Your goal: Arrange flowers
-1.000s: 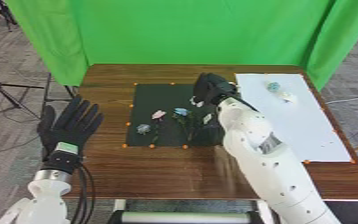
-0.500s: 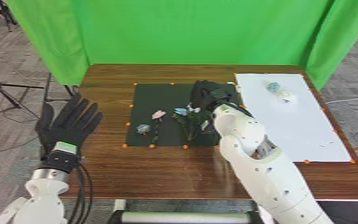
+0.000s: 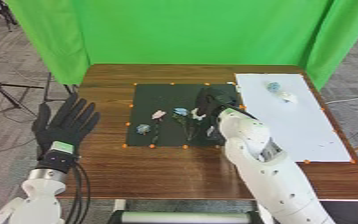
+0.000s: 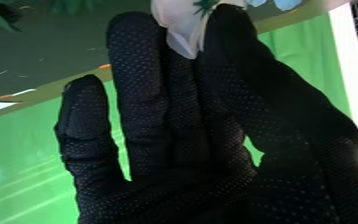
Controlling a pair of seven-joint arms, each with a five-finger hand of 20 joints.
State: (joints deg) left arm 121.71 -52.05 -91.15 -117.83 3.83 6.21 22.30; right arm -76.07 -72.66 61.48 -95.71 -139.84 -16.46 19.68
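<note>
Black fabric is covering the robot's right hand (image 3: 213, 102), which is pinching a white fabric-like flower (image 4: 180, 25) between its thumb and fingers. In the head view, that hand is sitting over the right part of a dark rectangular mat (image 3: 153, 95), and the white flower is lying against the hand's left side. In the right wrist view, some pale blue petals (image 4: 286, 4) are showing just beside the white ones.

On the mat, a light blue flower with green leaves (image 3: 181, 111) is lying just left of the white bloom, a pale pink flower on a long stem (image 3: 158, 115) is resting farther left, and a small grey-blue flower (image 3: 143, 129) is lying nearest the mat's left edge.

A white rectangular board (image 3: 291, 125) is covering the right side of the brown wooden table (image 3: 158, 175); a pale teal bloom (image 3: 273, 86) and a cream one (image 3: 286, 96) are resting near its far end.

The left hand (image 3: 60, 132) is holding its fingers straight and spread at the table's left edge.
</note>
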